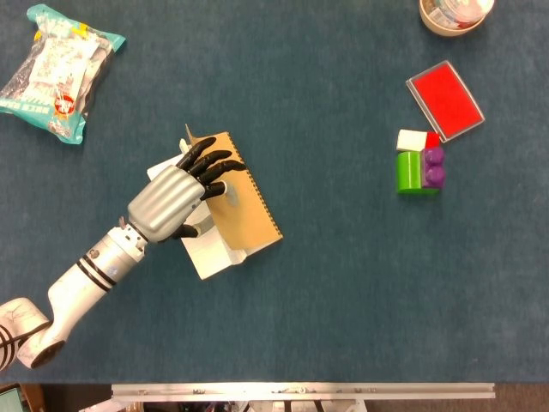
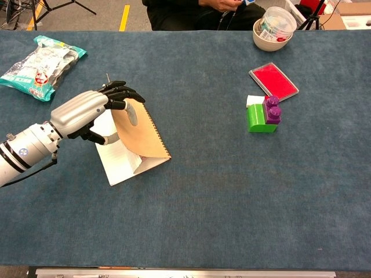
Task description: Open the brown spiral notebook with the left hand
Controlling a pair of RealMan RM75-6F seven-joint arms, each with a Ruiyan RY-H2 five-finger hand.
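The brown spiral notebook lies on the blue table left of centre, its spiral binding along the right edge. Its brown cover is lifted and tilted up toward the right, baring the white page beneath. My left hand reaches in from the lower left and holds the cover's free edge, dark fingers over the top and thumb underneath. My right hand shows in neither view.
A teal snack bag lies at the far left. On the right sit a red stamp pad, a green block with purple and white pieces, and a bowl.
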